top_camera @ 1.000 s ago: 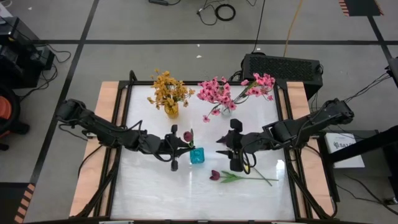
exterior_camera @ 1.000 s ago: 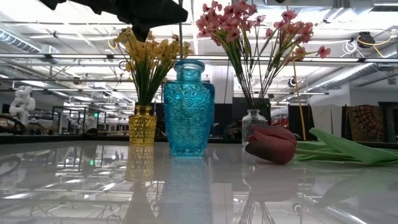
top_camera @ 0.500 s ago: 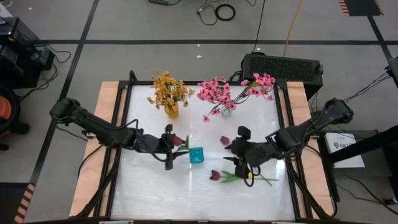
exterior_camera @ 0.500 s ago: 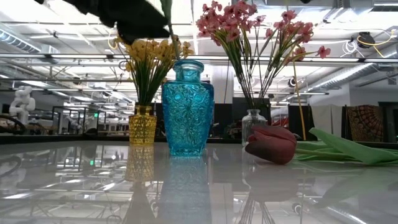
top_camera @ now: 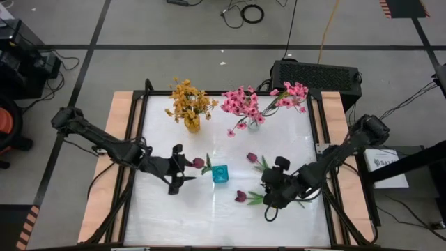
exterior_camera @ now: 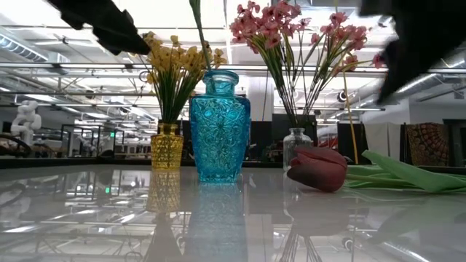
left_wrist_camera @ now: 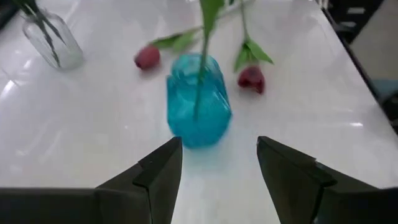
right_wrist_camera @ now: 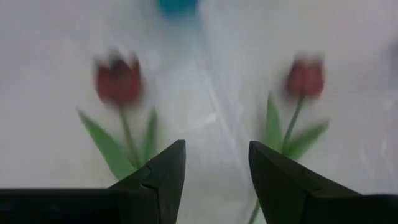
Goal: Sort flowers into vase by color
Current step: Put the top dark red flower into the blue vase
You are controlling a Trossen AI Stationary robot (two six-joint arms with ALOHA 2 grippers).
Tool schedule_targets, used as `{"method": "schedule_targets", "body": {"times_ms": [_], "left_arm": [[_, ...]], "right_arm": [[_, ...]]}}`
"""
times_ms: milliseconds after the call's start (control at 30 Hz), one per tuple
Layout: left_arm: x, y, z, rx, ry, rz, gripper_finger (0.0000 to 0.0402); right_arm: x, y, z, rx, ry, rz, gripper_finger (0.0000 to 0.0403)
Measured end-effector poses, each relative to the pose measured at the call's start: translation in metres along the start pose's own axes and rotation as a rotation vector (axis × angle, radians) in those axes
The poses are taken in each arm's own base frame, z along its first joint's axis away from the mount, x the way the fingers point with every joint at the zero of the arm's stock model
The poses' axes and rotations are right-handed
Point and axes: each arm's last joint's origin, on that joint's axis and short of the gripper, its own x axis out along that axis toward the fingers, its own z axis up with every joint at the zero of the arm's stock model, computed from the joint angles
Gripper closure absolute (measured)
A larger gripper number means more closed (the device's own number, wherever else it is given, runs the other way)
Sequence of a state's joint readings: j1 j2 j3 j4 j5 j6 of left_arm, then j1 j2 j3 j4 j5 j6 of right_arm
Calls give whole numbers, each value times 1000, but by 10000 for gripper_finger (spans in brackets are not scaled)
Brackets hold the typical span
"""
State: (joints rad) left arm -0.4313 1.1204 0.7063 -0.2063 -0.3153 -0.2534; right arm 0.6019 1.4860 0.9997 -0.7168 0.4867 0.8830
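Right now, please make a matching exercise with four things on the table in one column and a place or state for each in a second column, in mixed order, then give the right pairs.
Things:
1. yellow flowers
2. pink flowers
3. blue vase
4. two loose maroon tulips

Places or states:
A. lying flat on the table
B. holds one maroon tulip stem
C. standing in a yellow vase
D. standing in a clear glass vase

Pairs: 1-C, 2-D, 3-B, 4-A
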Motion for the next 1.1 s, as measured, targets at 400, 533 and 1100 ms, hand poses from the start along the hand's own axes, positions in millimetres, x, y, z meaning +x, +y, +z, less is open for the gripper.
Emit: {"method": "schedule_targets", "body": {"times_ms": [400, 533, 1100], "left_arm": [[-9, -8, 0, -9, -17, -43, 187], [-9, -8, 0, -4, -17, -43, 187], [-9, -8, 2, -11, -39, -41, 187]], "right_arm": [[45, -36, -64, 106, 252, -70, 234], [50, -41, -69, 124, 209, -90, 234], [62, -48, -61, 181, 196, -16, 391]]}}
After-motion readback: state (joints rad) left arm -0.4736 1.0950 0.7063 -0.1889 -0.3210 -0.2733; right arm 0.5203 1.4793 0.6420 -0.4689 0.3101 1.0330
